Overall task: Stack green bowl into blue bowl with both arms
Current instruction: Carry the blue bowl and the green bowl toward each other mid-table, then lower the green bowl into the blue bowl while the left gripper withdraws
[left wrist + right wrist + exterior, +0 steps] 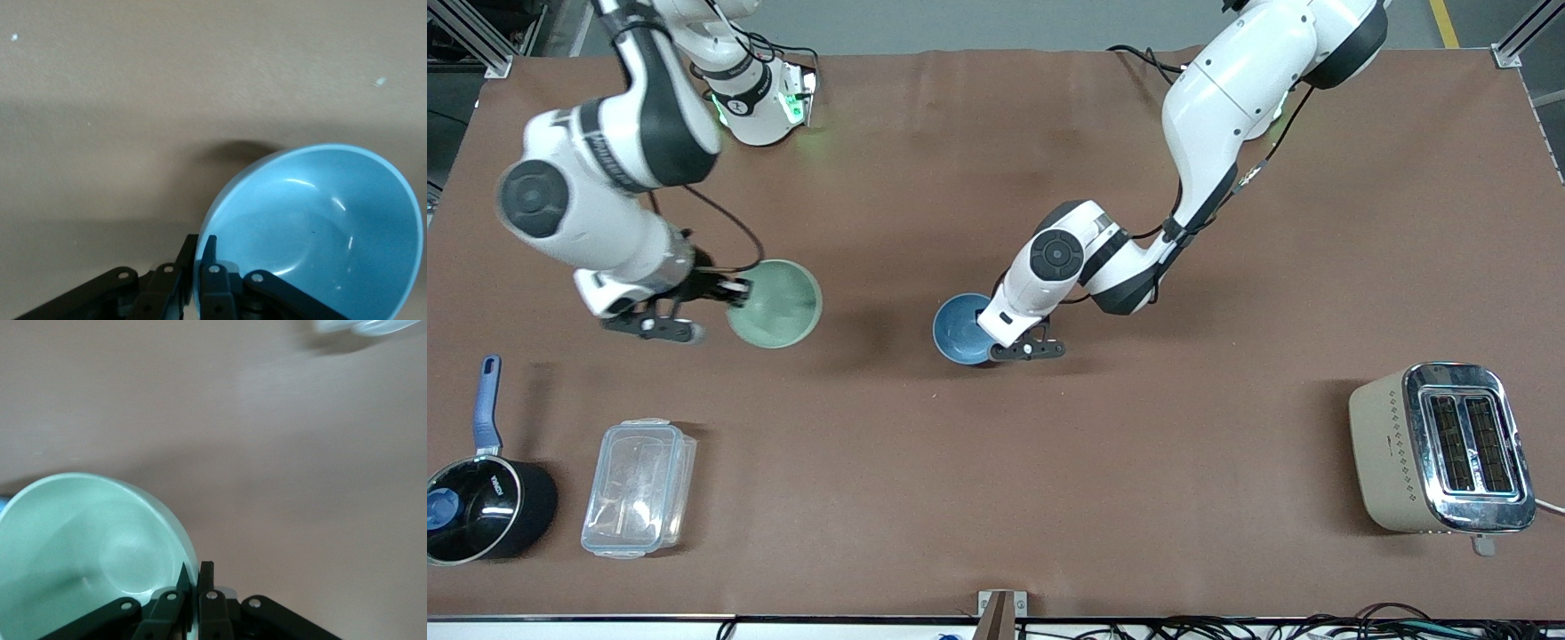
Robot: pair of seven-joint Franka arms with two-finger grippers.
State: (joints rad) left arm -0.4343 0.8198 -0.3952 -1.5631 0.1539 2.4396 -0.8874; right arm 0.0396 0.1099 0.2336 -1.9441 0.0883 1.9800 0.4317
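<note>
Both bowls gripped, carry step. Right pincer point(725, 298) pinches green bowl point(775, 303) rim, raised over the worktop point(996, 178). Left pincer point(996, 342) pinches blue bowl point(959, 329) rim mid-worktop. Next: bring green over blue, lower, release.

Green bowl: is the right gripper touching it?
Touching. The right wrist view shows the right gripper shut on the green bowl, one finger on each side of the rim. The front view agrees.
</note>
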